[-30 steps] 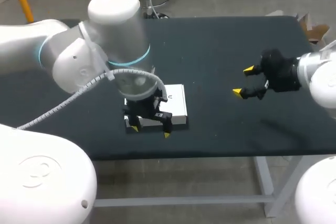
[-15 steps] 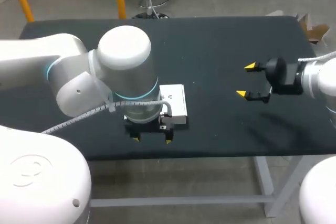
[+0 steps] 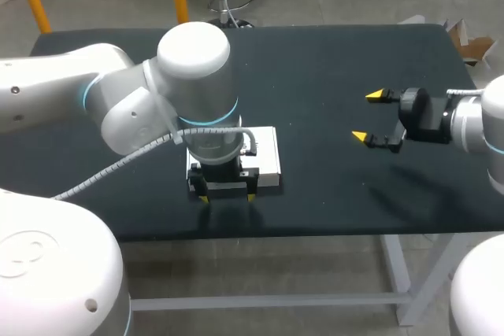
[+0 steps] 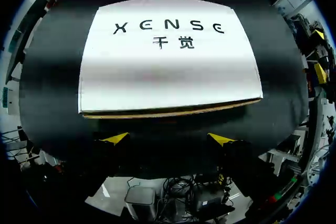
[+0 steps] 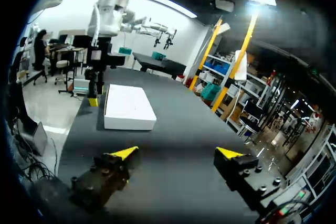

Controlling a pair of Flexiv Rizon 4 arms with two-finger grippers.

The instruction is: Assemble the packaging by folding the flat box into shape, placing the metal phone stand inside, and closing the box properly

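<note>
A white closed box (image 3: 266, 155) lies flat on the black table, near the front edge. In the left wrist view the box (image 4: 169, 56) fills the space just ahead of my left gripper (image 4: 168, 139), whose yellow tips stand wide apart with nothing between them. From above, my left gripper (image 3: 227, 197) sits at the box's front edge, pointing down. My right gripper (image 3: 368, 116) hangs open over the table's right part, well apart from the box. Its wrist view shows the box (image 5: 127, 108) far ahead of the right gripper (image 5: 177, 153). No metal phone stand shows in any view.
The black table (image 3: 331, 60) has bare surface behind the box and between the box and my right gripper. Its front edge (image 3: 315, 230) runs just below my left gripper. My bulky left arm (image 3: 157, 92) covers the box's left part.
My left arm has swung rightward over the box, and its gripper has come down at the box's front edge. My right gripper has drawn back slightly to the right. The box has stayed put.
</note>
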